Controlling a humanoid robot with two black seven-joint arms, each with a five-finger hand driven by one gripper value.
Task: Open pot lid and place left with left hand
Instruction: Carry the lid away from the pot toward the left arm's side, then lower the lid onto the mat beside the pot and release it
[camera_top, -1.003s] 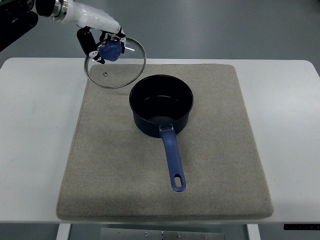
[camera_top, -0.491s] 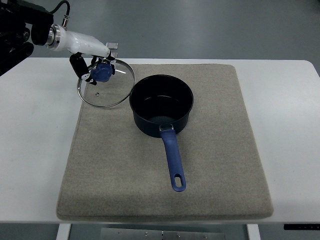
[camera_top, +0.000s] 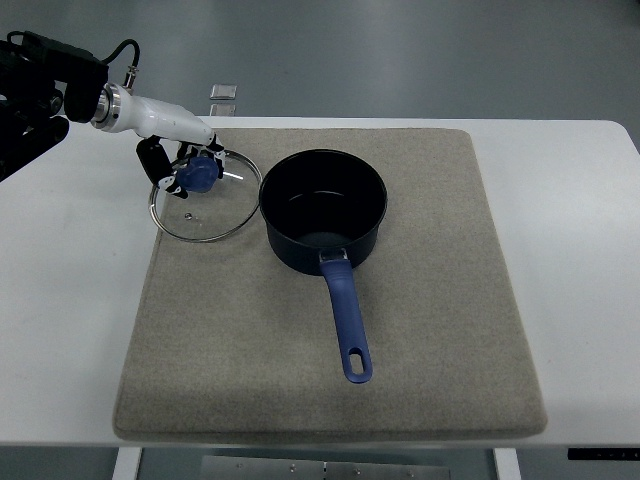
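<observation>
In the upper left of the frame the left hand grips the blue knob of the glass lid, low over the mat just left of the open pot. Placing looks nearly done; next, the fingers must let go.

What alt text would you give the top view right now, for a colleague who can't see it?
The left hand grips the blue knob of a glass lid at the grey mat's left edge, beside an open dark pot whose blue handle points toward the camera. White table beneath.
</observation>
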